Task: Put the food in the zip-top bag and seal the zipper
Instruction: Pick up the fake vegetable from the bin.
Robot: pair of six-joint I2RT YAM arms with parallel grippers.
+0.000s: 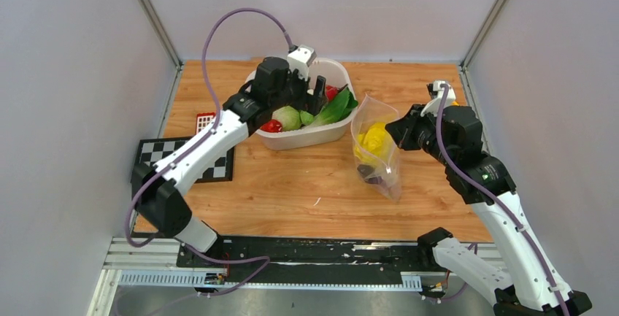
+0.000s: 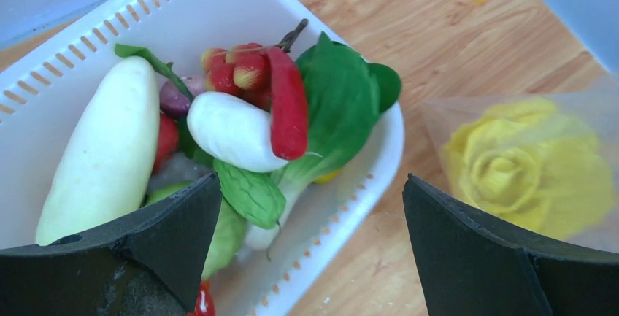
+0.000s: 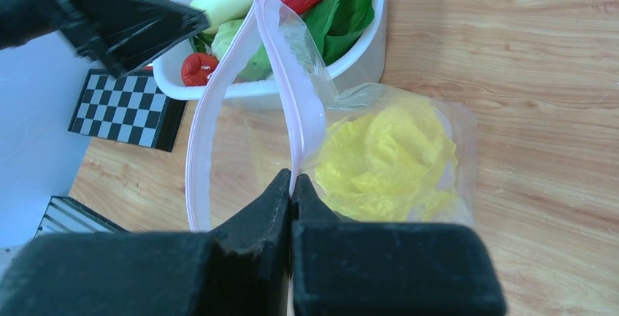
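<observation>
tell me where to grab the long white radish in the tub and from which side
Grip the long white radish across its narrow middle, coming down from above. It lies lengthwise along the tub wall with its top bare, and other food crowds its inner side.

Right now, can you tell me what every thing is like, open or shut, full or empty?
zip-top bag: open, held up by its rim, partly filled.
zipper: unsealed, pinched at one spot.
left claw: open, empty, over the white tub.
right claw: shut on the zipper.
white tub: partly full.
yellow cabbage: inside the zip-top bag.
white radish: lying in the white tub.
</observation>
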